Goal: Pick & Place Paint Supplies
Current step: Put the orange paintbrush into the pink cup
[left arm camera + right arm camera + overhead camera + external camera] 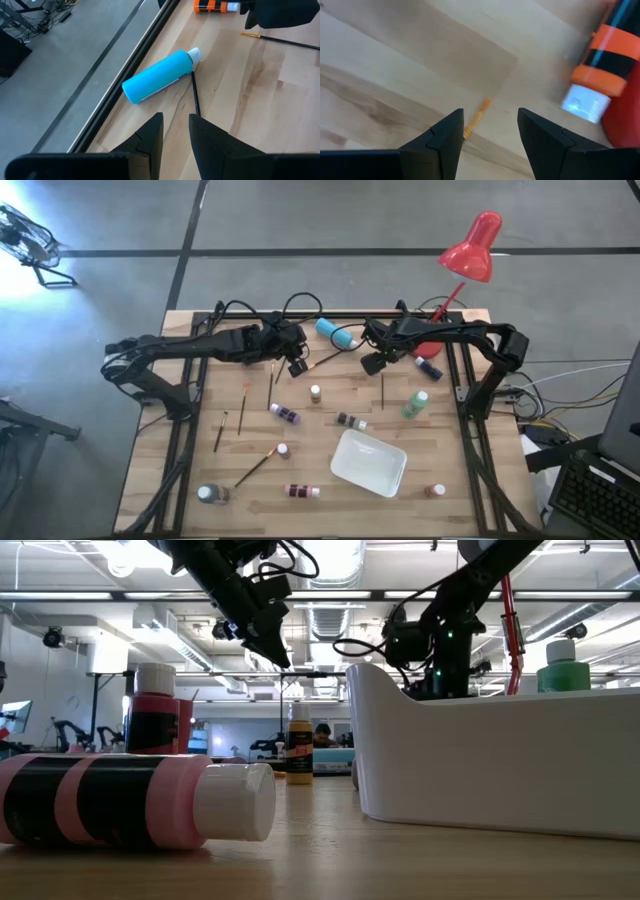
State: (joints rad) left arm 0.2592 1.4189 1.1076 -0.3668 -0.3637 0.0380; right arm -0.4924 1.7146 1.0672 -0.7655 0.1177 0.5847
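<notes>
Picking is the step in hand: right gripper (487,127), jaws parted and empty, hovers over an orange-tipped paintbrush (474,121) at the far middle of the table (460,480) (next, I judge, descend and close); left gripper (175,131), narrowly parted, empty, waits near the teal bottle (159,76)

A robotics lab or workshop; beyond the left gripper (268,640) the low view shows an open hall with exposed ceiling ducts (330,615), strip lights and other robot arms (72,730) on benches; below it, a wooden table (330,395) stands on grey concrete floor (90,310).
</notes>
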